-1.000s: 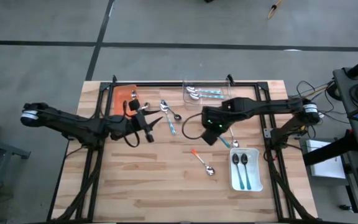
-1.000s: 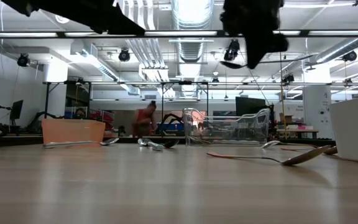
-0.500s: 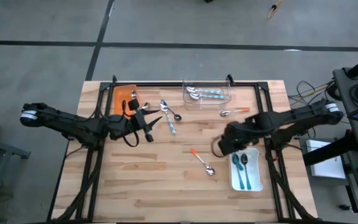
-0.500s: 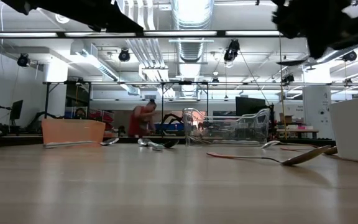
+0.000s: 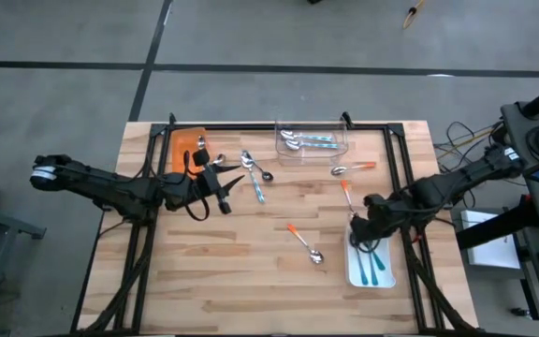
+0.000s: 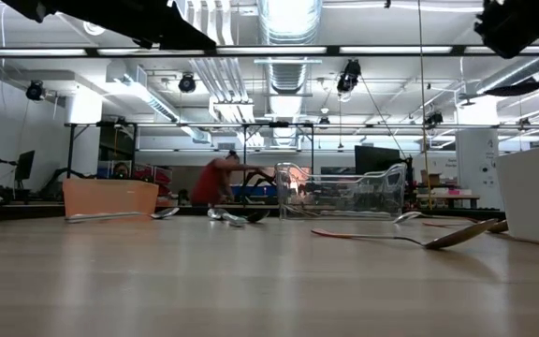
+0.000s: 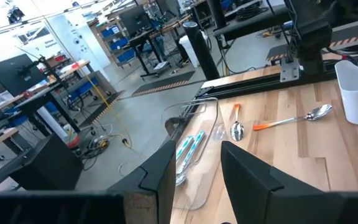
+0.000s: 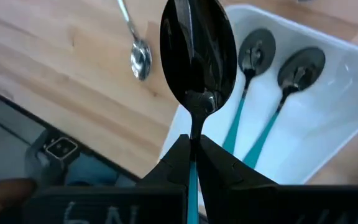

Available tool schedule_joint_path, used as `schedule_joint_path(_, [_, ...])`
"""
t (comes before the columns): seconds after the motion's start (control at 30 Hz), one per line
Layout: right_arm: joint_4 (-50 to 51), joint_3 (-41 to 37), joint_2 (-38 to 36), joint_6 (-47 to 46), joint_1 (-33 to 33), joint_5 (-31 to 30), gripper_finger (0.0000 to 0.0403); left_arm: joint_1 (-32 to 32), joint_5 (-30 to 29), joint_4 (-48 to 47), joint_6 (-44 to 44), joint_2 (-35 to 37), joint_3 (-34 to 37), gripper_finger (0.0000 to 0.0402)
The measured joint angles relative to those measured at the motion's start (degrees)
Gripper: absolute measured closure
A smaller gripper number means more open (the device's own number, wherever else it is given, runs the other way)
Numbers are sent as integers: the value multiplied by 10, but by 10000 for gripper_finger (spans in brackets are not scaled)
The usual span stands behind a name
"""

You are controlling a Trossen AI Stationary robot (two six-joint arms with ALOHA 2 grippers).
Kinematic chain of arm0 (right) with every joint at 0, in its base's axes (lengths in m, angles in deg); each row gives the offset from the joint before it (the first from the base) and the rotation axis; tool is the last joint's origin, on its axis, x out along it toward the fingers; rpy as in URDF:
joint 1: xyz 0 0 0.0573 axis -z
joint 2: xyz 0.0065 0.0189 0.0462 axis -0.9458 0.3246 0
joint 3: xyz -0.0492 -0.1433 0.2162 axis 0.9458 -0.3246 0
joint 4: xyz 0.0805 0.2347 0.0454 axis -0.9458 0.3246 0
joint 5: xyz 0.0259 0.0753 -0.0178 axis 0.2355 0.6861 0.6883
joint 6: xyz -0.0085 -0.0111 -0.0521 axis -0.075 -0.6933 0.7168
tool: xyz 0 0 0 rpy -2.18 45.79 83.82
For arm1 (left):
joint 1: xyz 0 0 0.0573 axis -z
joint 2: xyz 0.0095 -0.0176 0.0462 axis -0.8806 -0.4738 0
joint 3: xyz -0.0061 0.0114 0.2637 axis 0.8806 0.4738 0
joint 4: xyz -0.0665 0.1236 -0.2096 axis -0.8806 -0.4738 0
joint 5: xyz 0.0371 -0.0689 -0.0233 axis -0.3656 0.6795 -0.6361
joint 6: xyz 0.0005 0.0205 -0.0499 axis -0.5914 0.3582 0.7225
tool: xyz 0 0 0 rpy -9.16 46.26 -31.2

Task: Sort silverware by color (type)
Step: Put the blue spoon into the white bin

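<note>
Right gripper (image 8: pixel 194 155): we see it clenched on a teal spoon (image 8: pixel 197 56), over the white tray (image 5: pixel 354 271)
Left gripper (image 5: pixel 221 187): we see fingers apart, grasping nothing

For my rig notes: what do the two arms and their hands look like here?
Both the left arm and the right arm are dark, slim and jointed, each with a pale silver cap at the outer joint. Black cable loops hang beside the left hand. The right hand has two flat black fingers.

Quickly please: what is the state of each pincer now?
Left pincer: open, holding nothing.
Right pincer: closed on a teal-handled spoon, above the white tray.
</note>
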Motion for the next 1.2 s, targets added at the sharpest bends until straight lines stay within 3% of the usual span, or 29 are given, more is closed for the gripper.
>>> schedule_joint_path(0.43, [-1,-73,-5,-161,-56,-27,394,0,-1,0,7,0,0,293])
schedule_joint_path(0.87, [-73,-73,50,-239,-100,-10,394,0,-2,-1,7,0,0,293])
schedule_joint_path(1.2, [-63,-73,94,-265,-110,10,394,0,-2,0,7,0,0,293])
